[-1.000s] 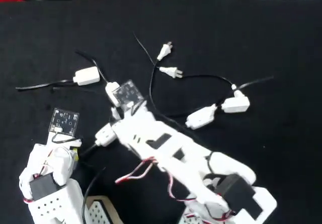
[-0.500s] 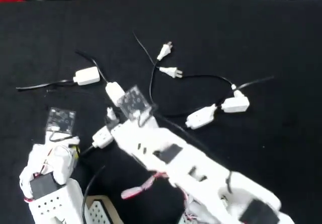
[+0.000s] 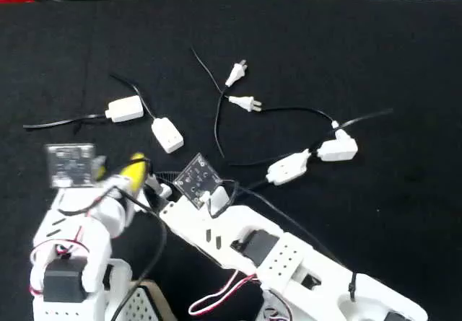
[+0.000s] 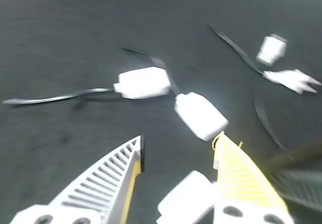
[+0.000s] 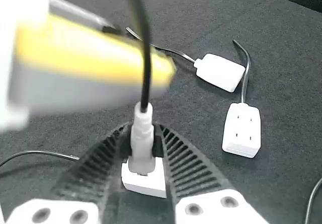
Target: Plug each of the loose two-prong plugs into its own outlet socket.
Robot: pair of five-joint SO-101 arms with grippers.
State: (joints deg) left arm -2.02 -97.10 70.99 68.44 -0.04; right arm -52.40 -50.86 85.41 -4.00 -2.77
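The right gripper point(image 5: 142, 129) is pinching a white plug point(image 5: 141, 133) by its body, with its dark fingers point(image 5: 188, 168) pressing on either side. The plug is standing upright over a small white socket block point(image 5: 144, 181) on the black table point(image 5: 282, 58). The left gripper point(image 4: 178, 139) is hanging spread, with a white piece point(image 4: 185, 204), probably that same block, lying between its fingers. Doing this step well is calling for the right arm to hold the plug square to the socket face and press straight along its axis. The left claw should be closing on the block to brace it, since any tilt is risking bent prongs or a block skating across the cloth. Whether the prongs are fully seated is hard to tell, as the fingers and the plug body are covering the joint. The left arm's yellow finger point(image 5: 95, 58) is crossing the right wrist view and hiding the table behind it. Farther off, one loose plug point(image 3: 236, 72) and a second loose plug point(image 3: 245, 103) are lying well apart from the free sockets point(image 3: 167, 135).
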